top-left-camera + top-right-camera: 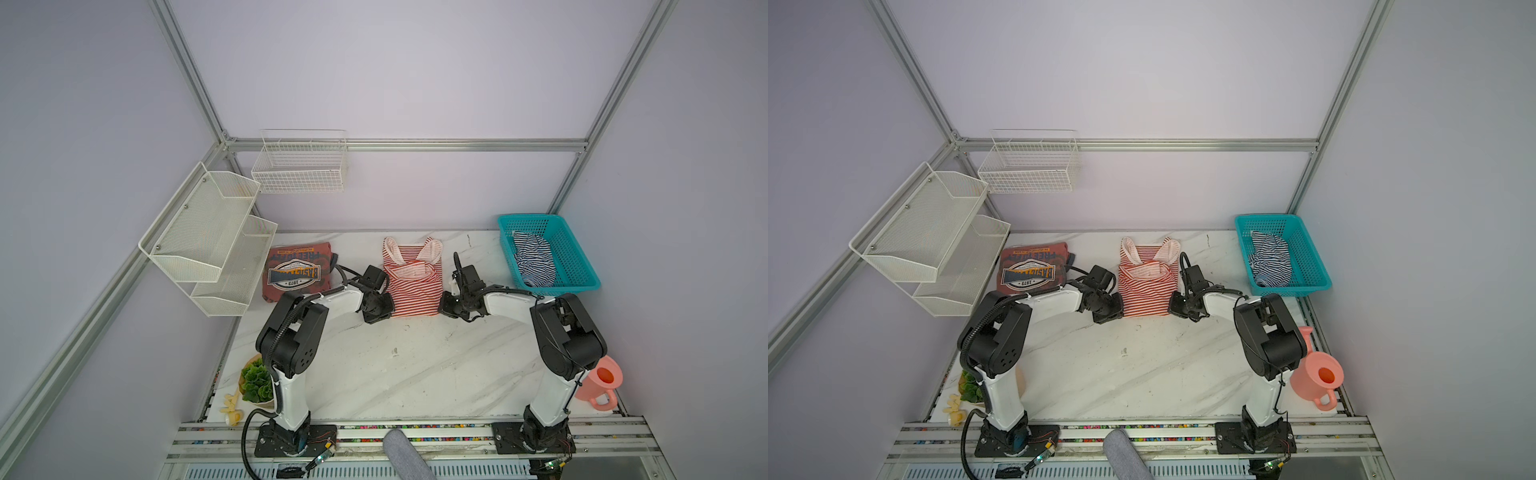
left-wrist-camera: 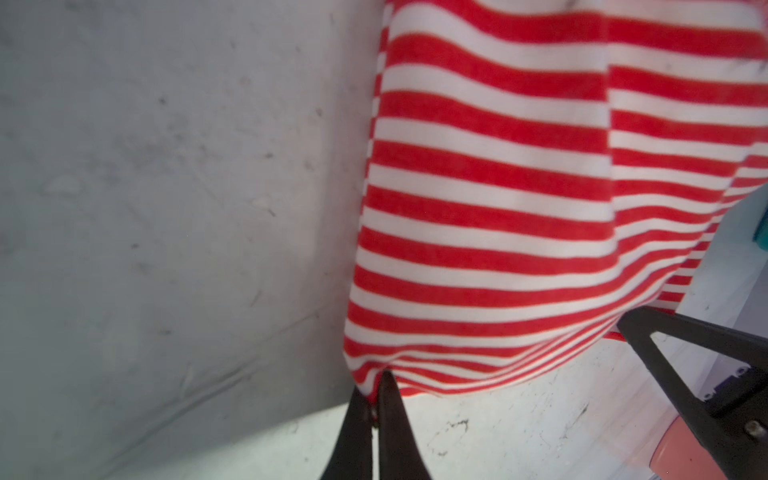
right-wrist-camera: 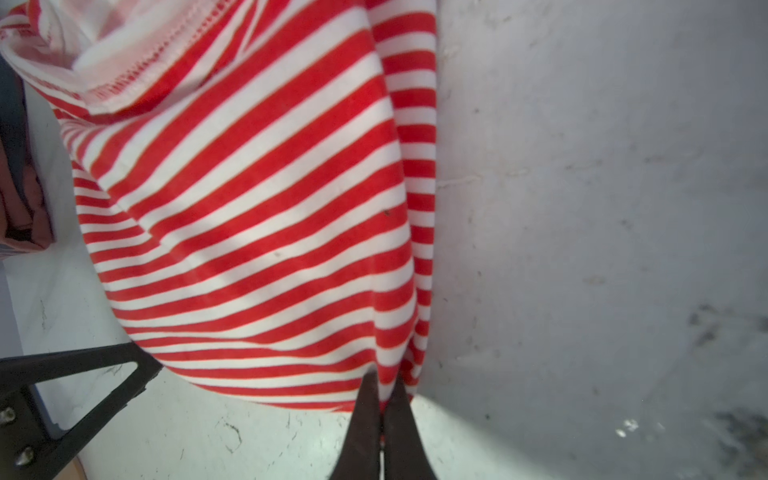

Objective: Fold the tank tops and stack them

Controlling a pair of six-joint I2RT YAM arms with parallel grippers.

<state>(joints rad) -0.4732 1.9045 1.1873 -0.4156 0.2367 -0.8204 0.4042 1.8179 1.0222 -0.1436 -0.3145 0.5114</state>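
In both top views, the red striped tank top (image 1: 413,286) lies on the white worktop (image 1: 415,365), in the middle and toward the far side. Its straps point to the far edge. The left tool (image 1: 384,309) is at the near left corner of this top. The right tool (image 1: 444,306) is at the near right corner. From up here the tips are too small to see well. The navy striped tank top (image 1: 534,259) sits bunched up inside the blue basket (image 1: 528,217) at the far right. A rust-red shirt (image 1: 297,270) with a badge print lies folded at the far left, just beside the left arm. A pink jug (image 1: 602,380) stands at the near right, and a small green plant (image 1: 255,380) at the near left.

In the left wrist view, the left tool (image 2: 374,395) has its two black fingers (image 2: 390,415) pressed together. They pinch the corner of the red striped tank top (image 2: 498,208). The cloth puckers where the tips bite it, and the hem sags in a curve away from that corner. Bare worktop (image 2: 166,208) shows beside the cloth.

In the right wrist view, the right tool (image 3: 384,395) is pressed together too. Its fingers (image 3: 365,424) pinch the other near corner of the red striped tank top (image 3: 249,208). The pale trim (image 3: 124,62) of the top shows at its far end. A bit of the rust-red shirt (image 3: 25,216) peeks in past the cloth.
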